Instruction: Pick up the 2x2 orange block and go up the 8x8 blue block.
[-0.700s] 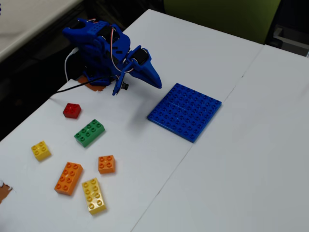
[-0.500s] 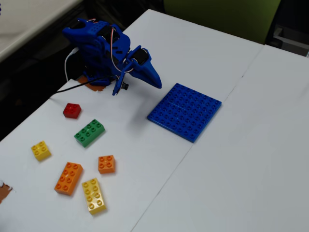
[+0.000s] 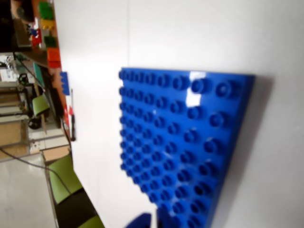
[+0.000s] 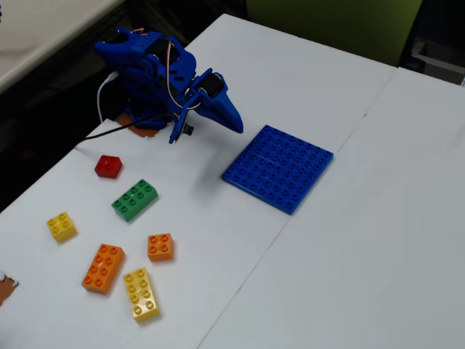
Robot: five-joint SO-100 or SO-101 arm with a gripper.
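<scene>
The 2x2 orange block point(image 4: 160, 246) lies on the white table at the lower left of the fixed view, among other bricks. It does not clearly show in the wrist view. The 8x8 blue block point(image 4: 278, 168) lies flat mid-table and fills the wrist view point(image 3: 185, 142). My gripper point(image 4: 237, 123) is on the folded blue arm at the upper left. It hovers just left of the baseplate, far from the orange block. It looks shut and holds nothing. Only a blue fingertip point(image 3: 140, 221) shows at the bottom edge of the wrist view.
Near the orange block lie a long orange brick point(image 4: 103, 268), a long yellow brick point(image 4: 142, 294), a small yellow brick point(image 4: 62, 226), a green brick point(image 4: 135, 199) and a red brick point(image 4: 108, 166). The table's edge runs along the left. A seam point(image 4: 290, 211) crosses the table.
</scene>
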